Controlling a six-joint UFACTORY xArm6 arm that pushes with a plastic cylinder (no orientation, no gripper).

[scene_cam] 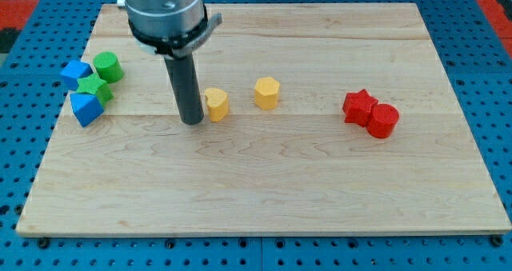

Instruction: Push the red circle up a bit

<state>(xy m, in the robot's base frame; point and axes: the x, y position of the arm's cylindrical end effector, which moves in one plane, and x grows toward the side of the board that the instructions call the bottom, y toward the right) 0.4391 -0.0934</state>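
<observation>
The red circle (pixel 383 120) is a short red cylinder at the view's right on the wooden board (pixel 264 191). It touches a red star (pixel 359 105) on its upper left. My tip (pixel 192 121) rests on the board left of centre, far to the left of the red circle. It stands just left of a yellow block (pixel 215 104), touching it or nearly so.
A yellow hexagon (pixel 267 93) sits right of the yellow block. At the view's left edge are a green circle (pixel 107 66), a green star (pixel 95 88), a blue block (pixel 75 73) and a blue triangle-like block (pixel 85 108).
</observation>
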